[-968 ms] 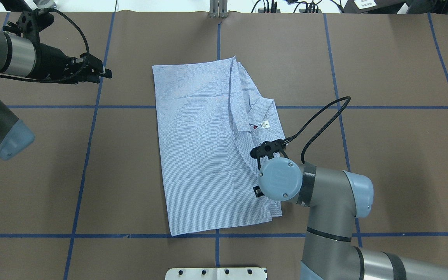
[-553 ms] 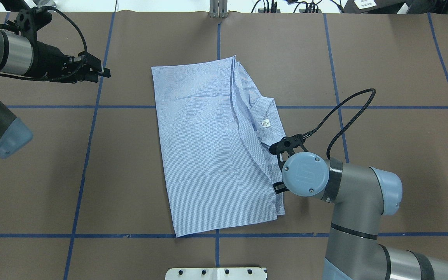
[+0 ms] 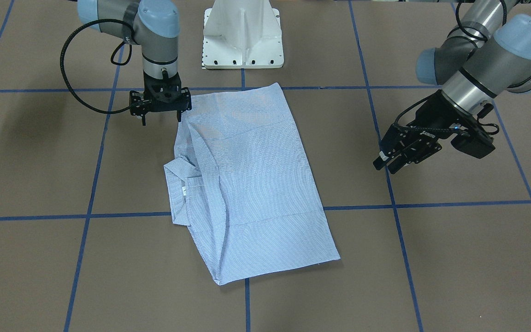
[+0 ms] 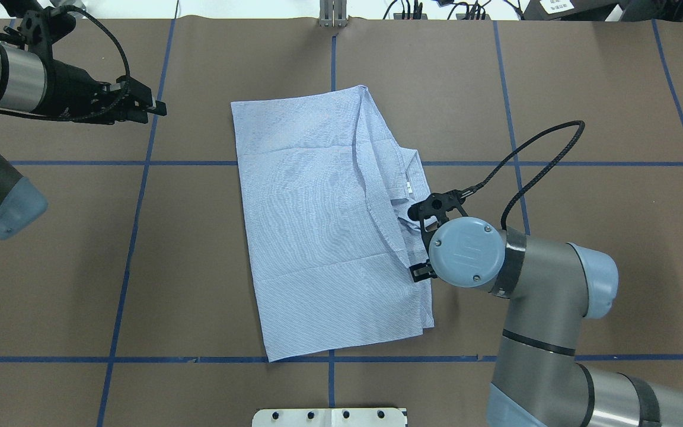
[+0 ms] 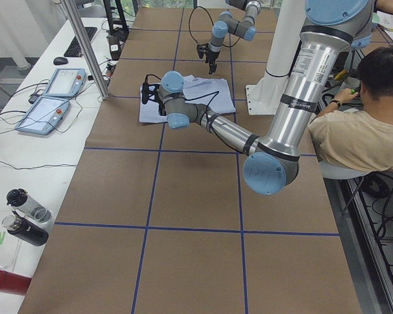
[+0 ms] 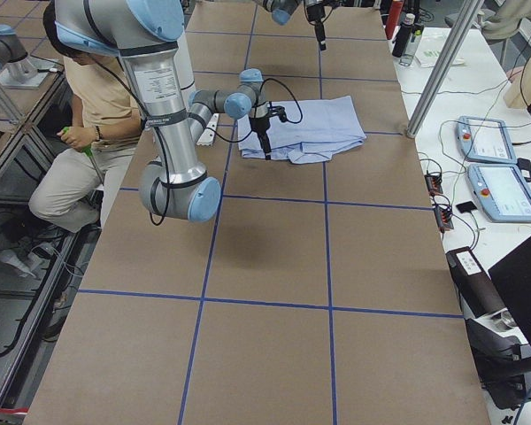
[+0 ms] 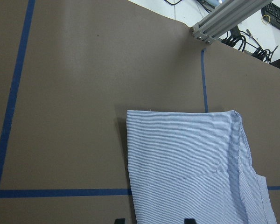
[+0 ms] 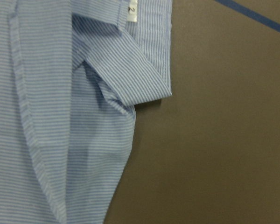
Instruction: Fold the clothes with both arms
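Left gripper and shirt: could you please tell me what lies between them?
Nothing but bare table between the left gripper and the shirt, as the overhead view shows.

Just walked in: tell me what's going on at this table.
A light blue striped shirt lies partly folded on the brown table. The robot's right gripper is open at the shirt's edge near the collar, gripping nothing. Its left gripper is open too, off to the other side, clear of the cloth.
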`<act>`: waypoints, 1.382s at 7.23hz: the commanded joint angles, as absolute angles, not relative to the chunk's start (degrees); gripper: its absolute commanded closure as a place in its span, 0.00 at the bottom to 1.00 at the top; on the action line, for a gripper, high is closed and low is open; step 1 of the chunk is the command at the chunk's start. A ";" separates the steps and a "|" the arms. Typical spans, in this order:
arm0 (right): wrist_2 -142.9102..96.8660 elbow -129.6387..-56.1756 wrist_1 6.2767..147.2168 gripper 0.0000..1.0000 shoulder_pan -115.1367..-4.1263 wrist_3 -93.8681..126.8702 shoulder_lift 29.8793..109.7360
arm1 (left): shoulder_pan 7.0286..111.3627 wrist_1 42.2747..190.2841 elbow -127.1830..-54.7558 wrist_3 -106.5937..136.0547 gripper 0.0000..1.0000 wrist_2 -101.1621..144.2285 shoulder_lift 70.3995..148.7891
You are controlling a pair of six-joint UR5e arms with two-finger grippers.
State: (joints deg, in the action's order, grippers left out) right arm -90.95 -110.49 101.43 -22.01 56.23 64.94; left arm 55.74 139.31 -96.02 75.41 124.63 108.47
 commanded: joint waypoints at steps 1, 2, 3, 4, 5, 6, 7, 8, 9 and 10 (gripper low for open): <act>-90.79 -103.05 101.25 0.00 -22.59 56.25 56.82 | 55.90 139.31 -96.24 75.41 0.48 124.63 108.02; -90.53 -99.96 100.81 0.00 -22.59 56.25 54.86 | 55.99 139.31 -96.68 75.41 0.48 124.63 107.67; -90.44 -99.15 100.72 0.00 -22.94 55.99 54.84 | 55.90 139.31 -96.77 75.41 0.48 124.63 107.67; -90.44 -97.66 100.72 0.00 -22.94 55.81 54.76 | 55.90 139.31 -96.77 75.41 0.48 124.63 107.58; -90.70 -97.65 100.72 0.00 -23.98 55.03 54.84 | 55.90 139.31 -96.68 75.41 0.48 124.54 107.58; -90.88 -97.56 100.72 0.00 -25.04 54.06 55.80 | 55.90 139.31 -96.77 75.41 0.48 124.63 107.67; -91.05 -97.73 100.72 0.00 -25.92 51.88 57.12 | 55.99 139.31 -96.68 75.41 0.48 124.63 107.67; -91.23 -98.26 100.81 0.00 -26.80 51.59 58.35 | 55.99 139.22 -96.77 75.41 0.48 124.72 107.67; -91.23 -100.70 100.90 0.00 -27.76 49.68 60.45 | 56.25 139.22 -96.77 75.32 0.48 124.72 107.67; -93.14 -101.94 101.33 0.00 -28.47 49.40 60.38 | 56.25 139.22 -96.77 75.41 0.48 124.72 107.67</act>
